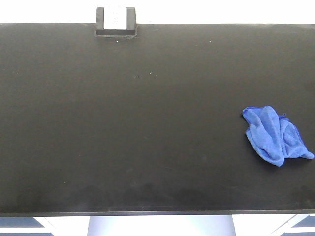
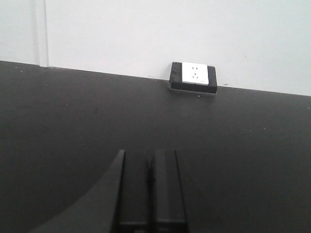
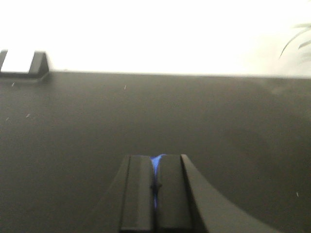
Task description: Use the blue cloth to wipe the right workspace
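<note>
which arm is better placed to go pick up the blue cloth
Right. The crumpled blue microfibre cloth lies at the matte black countertop's right side, and blue shows beyond the right hand. The left hand faces bare counter.

white wall (image 2: 146, 34), glaring backlight, blurred plant leaves (image 3: 297, 41)

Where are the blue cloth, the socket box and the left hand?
blue cloth (image 1: 275, 135): front view, middle of its crumpled folds.
socket box (image 2: 193, 76): left wrist view, white face.
left hand (image 2: 148, 187): left wrist view, between its closed fingertips.
</note>
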